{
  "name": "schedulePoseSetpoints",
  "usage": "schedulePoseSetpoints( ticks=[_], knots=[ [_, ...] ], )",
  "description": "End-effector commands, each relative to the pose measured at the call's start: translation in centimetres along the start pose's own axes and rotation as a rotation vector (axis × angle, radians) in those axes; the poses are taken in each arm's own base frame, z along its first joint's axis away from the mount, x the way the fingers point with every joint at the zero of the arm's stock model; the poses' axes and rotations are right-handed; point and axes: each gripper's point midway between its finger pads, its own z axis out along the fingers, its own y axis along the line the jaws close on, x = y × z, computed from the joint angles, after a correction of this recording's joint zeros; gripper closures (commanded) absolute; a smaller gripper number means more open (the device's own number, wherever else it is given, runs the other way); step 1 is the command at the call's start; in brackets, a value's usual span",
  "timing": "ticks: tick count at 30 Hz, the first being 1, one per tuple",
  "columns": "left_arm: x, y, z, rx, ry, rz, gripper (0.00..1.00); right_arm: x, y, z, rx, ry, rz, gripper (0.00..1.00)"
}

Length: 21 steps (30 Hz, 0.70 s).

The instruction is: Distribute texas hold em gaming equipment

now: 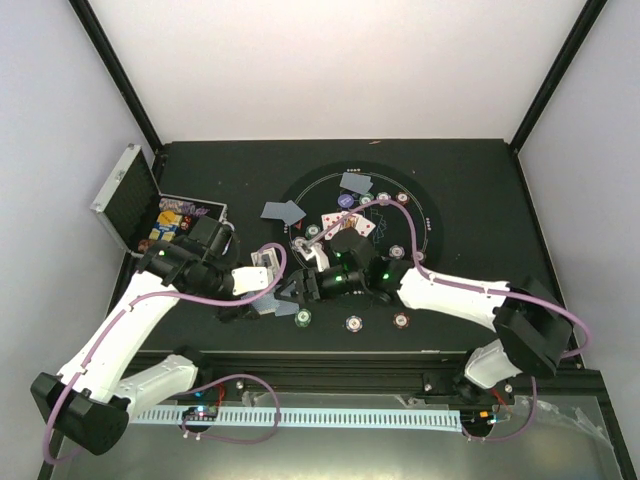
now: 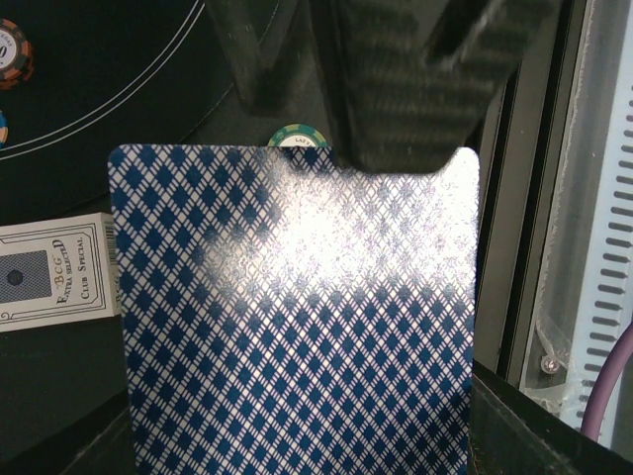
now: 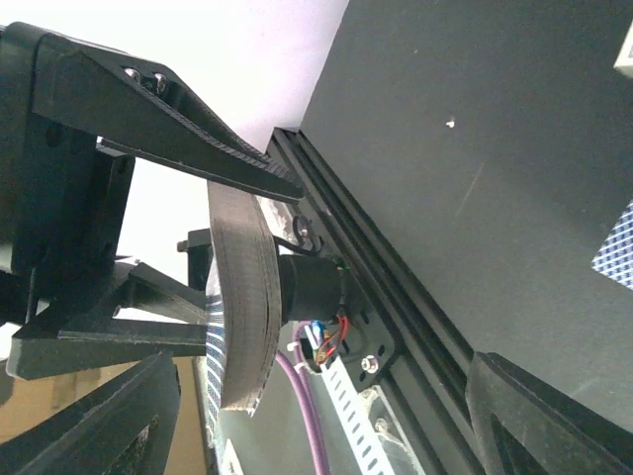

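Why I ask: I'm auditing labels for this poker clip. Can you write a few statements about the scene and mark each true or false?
1. The silver case stands open. True.
2. The left end effector holds playing cards with blue diamond backs. True.
3. The card box lies inside the case. False: it lies on the black surface beside the held cards.
4. The round mat is bare. False: face-up cards and poker chips lie on it.
5. The right end effector is clamped shut on nothing. False: its jaws stand apart, with the playing cards between them.
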Motion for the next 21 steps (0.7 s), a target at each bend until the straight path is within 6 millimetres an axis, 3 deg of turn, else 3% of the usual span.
schedulePoseSetpoints(
  ticks=[1,15,21],
  knots=[
    [-1.2,0.1,-0.9,-0.009,-0.042,0.015,0.99,-0.4,2.6,1.0,-0.1,0.006,-0.001,0.19],
    [-1.2,0.1,-0.9,-0.008,-0.044,0.016,0.98,-1.1,2.0,5.1,-0.191,0.04,0.101,0.26],
    [-1.2,0.0,-1.0,-0.006,-0.047,0.019,0.98,-0.9,-0.2,5.4,-0.151,0.029,0.149,0.3]
  ],
)
